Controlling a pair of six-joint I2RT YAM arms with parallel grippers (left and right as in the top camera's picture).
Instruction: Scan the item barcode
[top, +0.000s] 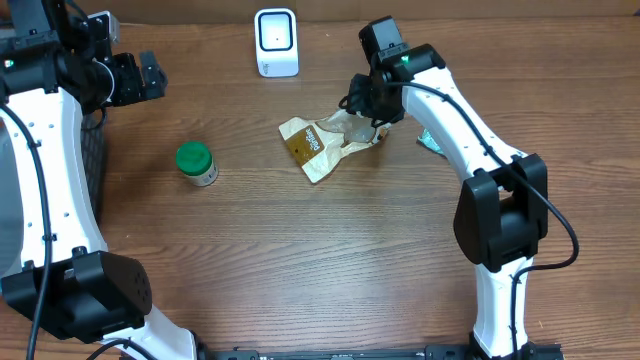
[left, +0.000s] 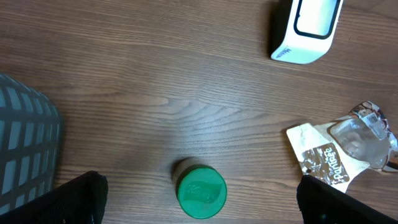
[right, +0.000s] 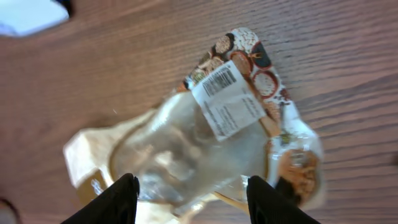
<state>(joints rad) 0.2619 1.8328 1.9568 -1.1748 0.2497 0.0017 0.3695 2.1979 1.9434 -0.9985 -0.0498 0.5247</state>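
The item is a brown and white snack bag (top: 325, 145) with a clear window, lying mid-table. Its white barcode label (right: 225, 99) faces up in the right wrist view. My right gripper (top: 368, 118) is at the bag's right end, its fingers (right: 124, 196) closed on either side of the puffy clear part of the bag (right: 186, 149). The white scanner (top: 276, 42) stands at the back of the table, also seen as the scanner (left: 306, 28) in the left wrist view. My left gripper (top: 150, 75) hangs wide open at the far left, holding nothing.
A green-lidded jar (top: 196, 163) stands left of the bag, below my left gripper (left: 202, 202). A grey mesh basket (left: 25, 143) sits at the left edge. A small teal packet (top: 430, 142) lies partly under the right arm.
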